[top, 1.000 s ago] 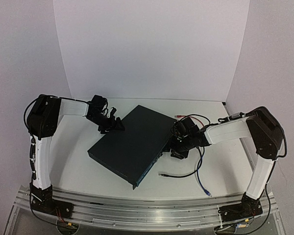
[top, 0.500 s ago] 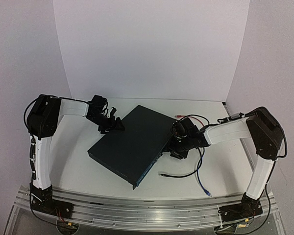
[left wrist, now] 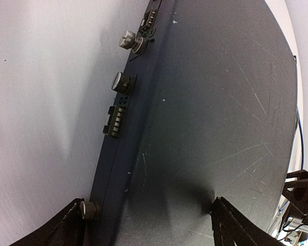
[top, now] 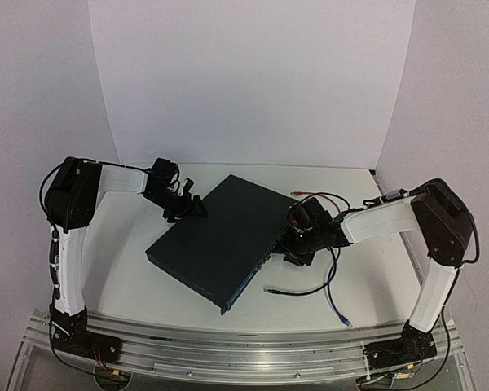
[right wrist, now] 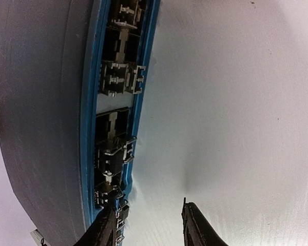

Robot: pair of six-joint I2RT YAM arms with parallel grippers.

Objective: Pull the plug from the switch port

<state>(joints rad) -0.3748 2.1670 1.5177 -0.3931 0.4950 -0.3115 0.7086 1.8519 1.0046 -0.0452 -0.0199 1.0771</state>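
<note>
The switch (top: 220, 239) is a flat dark navy box lying askew mid-table. Its socket row (right wrist: 115, 128) faces right. My right gripper (right wrist: 150, 228) is low at that face and open. One of its fingers (right wrist: 102, 230) lies against the lowest sockets and the other hovers over bare table. A small dark connector piece (right wrist: 119, 211) juts from the face beside that finger; I cannot tell if it is the plug. My left gripper (left wrist: 151, 225) straddles the switch's far left edge, open. One finger is beside a thumbscrew (left wrist: 88, 209) and the other is over the top panel.
A black cable (top: 301, 289) with a loose end, a blue cable (top: 332, 293) and a red cable (top: 310, 194) lie on the table right of the switch, running under the right gripper. White walls close in the back and both sides.
The right gripper's jaws have narrowed a little at the socket face, with barely any arm motion. The left arm and the switch have not moved.
</note>
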